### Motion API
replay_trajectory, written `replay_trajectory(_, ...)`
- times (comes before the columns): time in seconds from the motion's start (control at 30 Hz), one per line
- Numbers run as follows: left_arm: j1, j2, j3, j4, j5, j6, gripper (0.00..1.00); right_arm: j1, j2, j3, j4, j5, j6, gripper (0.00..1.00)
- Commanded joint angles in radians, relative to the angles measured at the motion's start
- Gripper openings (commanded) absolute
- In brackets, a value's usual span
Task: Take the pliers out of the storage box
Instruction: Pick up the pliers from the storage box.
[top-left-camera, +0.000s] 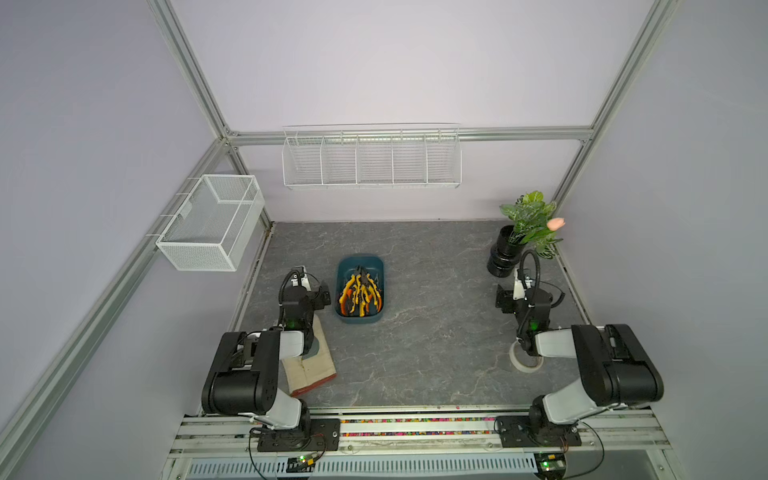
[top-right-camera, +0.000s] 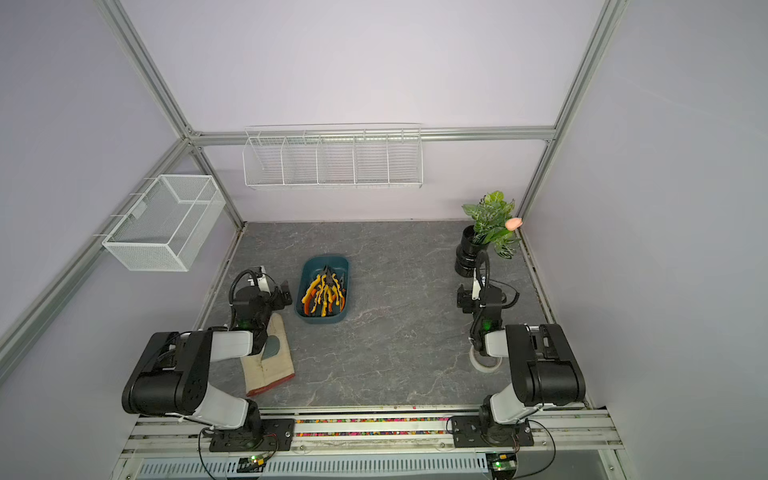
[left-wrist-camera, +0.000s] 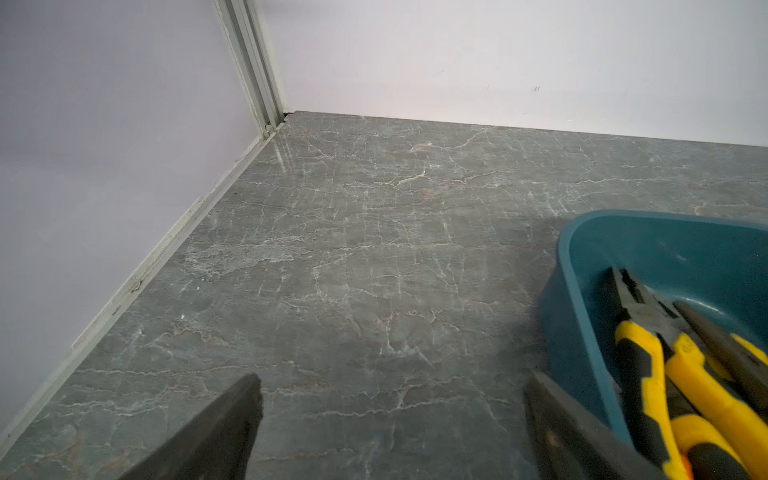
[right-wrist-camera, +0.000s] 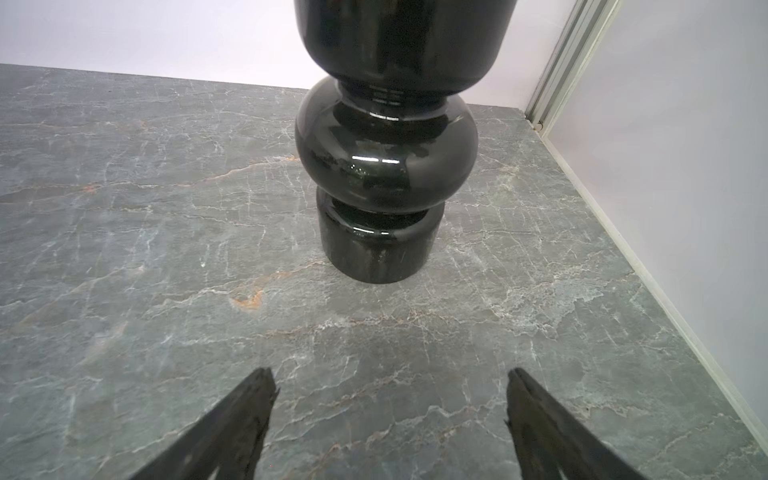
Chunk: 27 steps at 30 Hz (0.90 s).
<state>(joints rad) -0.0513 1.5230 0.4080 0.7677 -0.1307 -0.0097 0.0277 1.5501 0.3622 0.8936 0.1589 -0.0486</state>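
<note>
In the storage box — the pliers, piled.

I keep my 2 elbows bent, wrists low, pointing forward: left gripper spread wide, empty; right gripper likewise.

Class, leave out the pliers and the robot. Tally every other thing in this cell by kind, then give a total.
Box: 1
Mesh basket: 1
Wire rack: 1
Vase with plant: 1
Mitt: 1
White ring: 1
Total: 6
</note>
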Motion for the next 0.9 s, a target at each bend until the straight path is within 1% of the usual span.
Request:
replay_trajectory(0.0,0.006,-0.018,0.020,-0.011,0.009,0.009,0.99,-0.006,-0.016,0.008,0.000,-0.010,0.014,0.89)
replay_trajectory(0.63,0.007,-0.015,0.024,-0.013,-0.004,0.002,0.99,-0.017,-0.019,0.011,-0.004,-0.020,0.023,0.89)
replay_trajectory(0.7,0.007,-0.029,0.019,-0.006,0.017,0.030,0.99,-0.005,-0.036,0.013,-0.016,0.044,0.028,0.89)
replay_trajectory(0.73,0.003,-0.057,0.021,-0.030,0.034,0.044,0.99,0.003,-0.062,0.014,-0.040,0.059,0.027,0.89)
replay_trajectory(0.8,-0.040,-0.117,0.041,-0.115,-0.048,0.056,0.99,0.029,-0.125,0.013,-0.096,0.072,0.000,0.89)
replay_trajectory(0.87,-0.097,-0.170,0.058,-0.182,-0.093,0.101,0.99,0.075,-0.199,0.023,-0.191,0.132,-0.010,0.89)
